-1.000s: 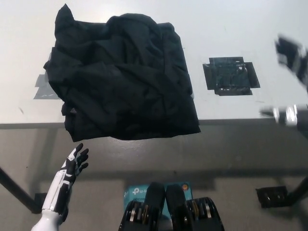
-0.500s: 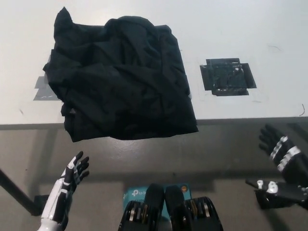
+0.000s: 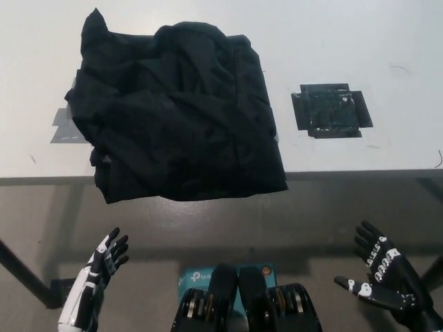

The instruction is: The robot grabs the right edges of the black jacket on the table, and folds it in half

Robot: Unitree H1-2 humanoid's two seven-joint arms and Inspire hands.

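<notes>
Both robot hands low, left robot hand [image 3: 107,254], right robot hand [image 3: 381,271], black jacket [image 3: 176,111] folded

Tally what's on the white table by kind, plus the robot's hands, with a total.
Black fabric jacket, folded: 1
Black tape patch: 1
Grey tape patch under the jacket's left edge: 1
Robot hands, white left hand and black right hand, both open below the table: 2
Total: 5

A black jacket [image 3: 176,111] lay on a white desk [image 3: 346,41]; black tape patch [image 3: 331,110] at 3 o'clock, grey tape [image 3: 66,128] at 9.
</notes>
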